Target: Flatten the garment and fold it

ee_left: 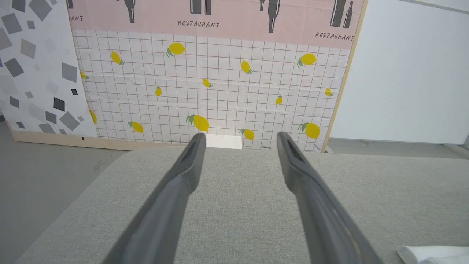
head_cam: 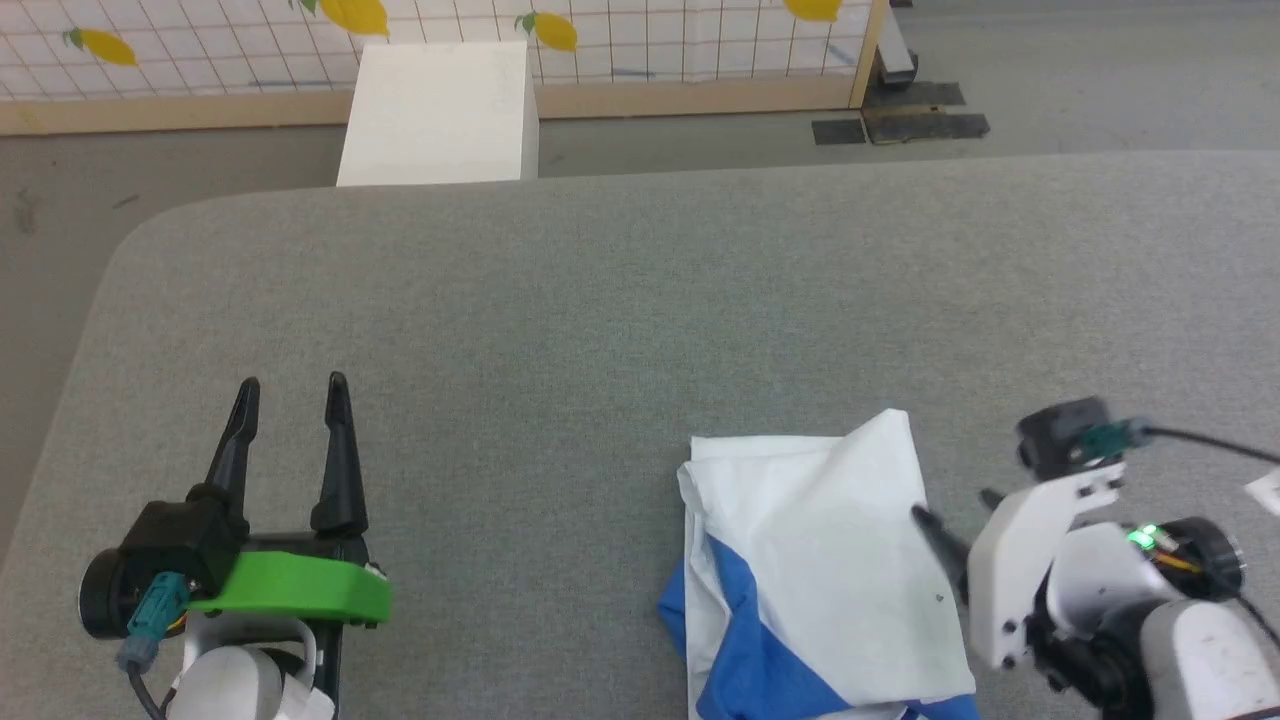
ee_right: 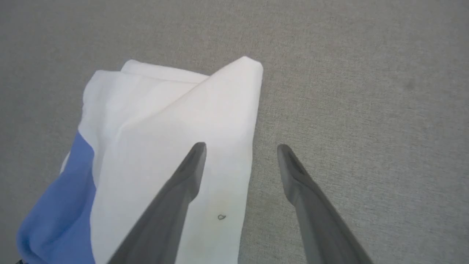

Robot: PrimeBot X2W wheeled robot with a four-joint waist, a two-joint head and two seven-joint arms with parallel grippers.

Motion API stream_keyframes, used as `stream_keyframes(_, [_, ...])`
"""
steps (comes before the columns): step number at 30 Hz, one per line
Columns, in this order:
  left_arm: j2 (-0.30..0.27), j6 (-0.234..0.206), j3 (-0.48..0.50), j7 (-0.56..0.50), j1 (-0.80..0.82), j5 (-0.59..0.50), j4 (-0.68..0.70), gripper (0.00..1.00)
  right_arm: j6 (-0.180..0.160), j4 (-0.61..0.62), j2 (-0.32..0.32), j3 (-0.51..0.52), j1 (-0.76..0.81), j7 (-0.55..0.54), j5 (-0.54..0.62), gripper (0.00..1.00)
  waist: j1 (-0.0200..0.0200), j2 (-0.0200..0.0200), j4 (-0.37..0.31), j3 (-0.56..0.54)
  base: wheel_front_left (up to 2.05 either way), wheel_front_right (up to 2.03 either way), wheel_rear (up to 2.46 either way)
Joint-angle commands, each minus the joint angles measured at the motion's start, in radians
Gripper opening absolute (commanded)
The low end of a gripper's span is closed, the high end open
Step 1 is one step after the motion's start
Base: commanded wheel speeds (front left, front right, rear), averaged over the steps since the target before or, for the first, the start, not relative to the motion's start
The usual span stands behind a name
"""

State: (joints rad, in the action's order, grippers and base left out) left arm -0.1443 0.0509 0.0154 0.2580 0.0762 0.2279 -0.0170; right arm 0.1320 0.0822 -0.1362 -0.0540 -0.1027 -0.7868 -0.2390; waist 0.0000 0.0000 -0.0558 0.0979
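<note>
While the garment (head_cam: 820,540) is laid loosely folded at the lower centre-right of the head view on the grey table (head_cam: 600,300) | right gripper (ee_right: 241,146) is held spread, empty, fingers either side of its white edge | left gripper (head_cam: 293,383) is held released at lower left, well apart.

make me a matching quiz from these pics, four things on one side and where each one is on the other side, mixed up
1 shirt
2 left gripper
3 right gripper
4 white box

a beyond the far edge of the table
b open, over bare table, near left
c open, one finger over the shirt's edge, the other over bare table
d lying on the table, near right

Pairs: 1-d, 2-b, 3-c, 4-a
</note>
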Motion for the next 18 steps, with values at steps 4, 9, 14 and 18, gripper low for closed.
stream_keyframes(4, [0.010, -0.002, 0.006, 0.004, 0.018, -0.032, 0.002, 1.00, -0.001, -0.058, 0.033, -0.011, 0.027, 0.023, 0.060, 1.00, 0.0000, 0.0000, 0.024, 0.047, 0.00, 0.00, 0.00])
stream_keyframes(9, [0.022, 0.002, 0.009, 0.004, 0.027, -0.048, -0.010, 1.00, -0.001, -0.152, 0.050, -0.033, 0.022, 0.026, 0.111, 1.00, 0.0000, 0.0000, 0.039, 0.070, 0.00, 0.00, 0.00])
stream_keyframes(14, [0.032, 0.013, 0.013, 0.004, 0.039, -0.048, -0.021, 1.00, -0.001, -0.242, 0.054, -0.046, 0.004, 0.030, 0.148, 1.00, 0.0000, 0.0000, 0.050, 0.083, 0.00, 0.00, 0.00])
stream_keyframes(18, [0.035, 0.023, 0.015, 0.004, 0.048, -0.048, -0.031, 1.00, -0.001, -0.295, 0.049, -0.048, -0.012, 0.029, 0.151, 0.00, 0.0000, 0.0000, 0.059, 0.080, 0.00, 0.00, 0.00])
